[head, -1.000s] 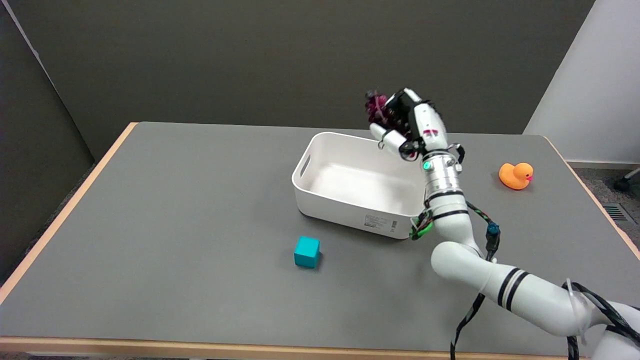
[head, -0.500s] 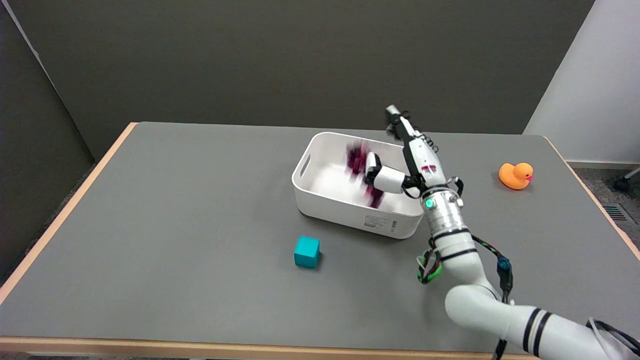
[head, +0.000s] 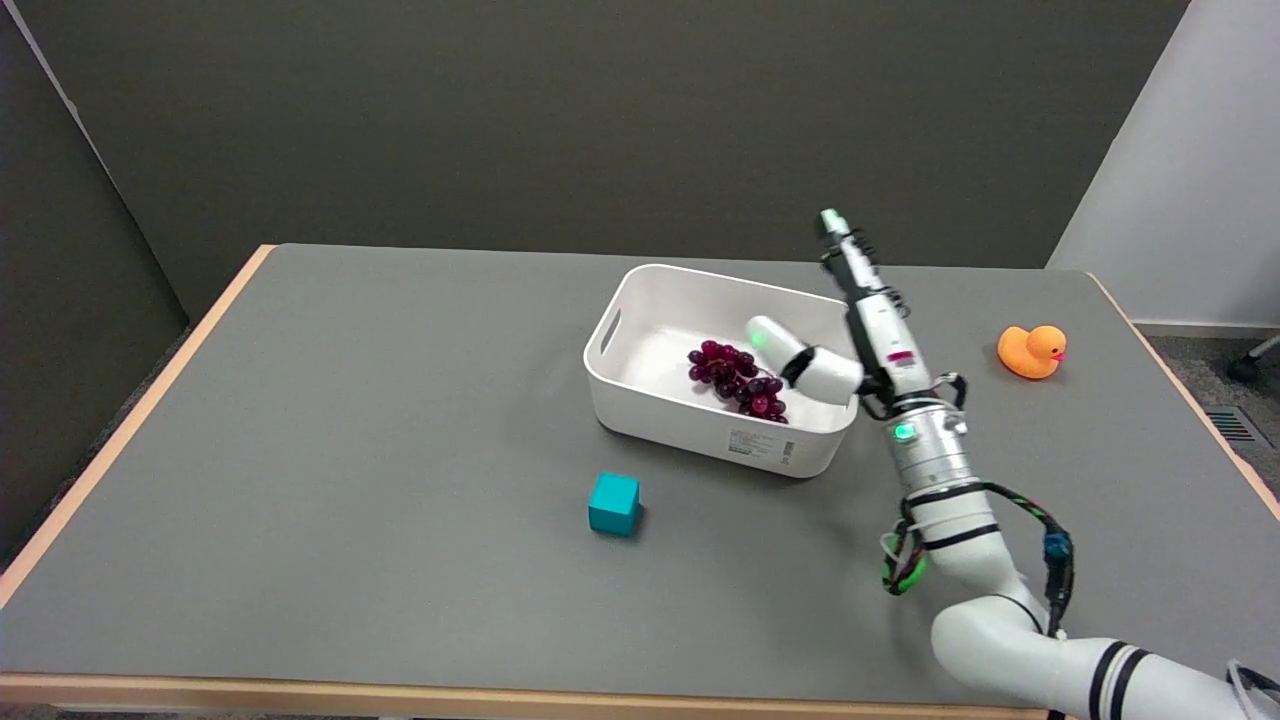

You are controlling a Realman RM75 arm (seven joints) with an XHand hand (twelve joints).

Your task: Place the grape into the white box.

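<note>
In white box (head: 640, 400) grape (head: 738, 379), right hand (head: 860, 335) splayed, empty, at box's rt side, duck (head: 1032, 351) far rt

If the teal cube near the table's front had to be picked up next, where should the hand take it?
Grip the teal cube across two opposite vertical faces, coming from above. It sits flat on the table, apart from the white box, so its sides look reachable. The right hand is open.

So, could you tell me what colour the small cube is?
Teal cube, head view.
</note>
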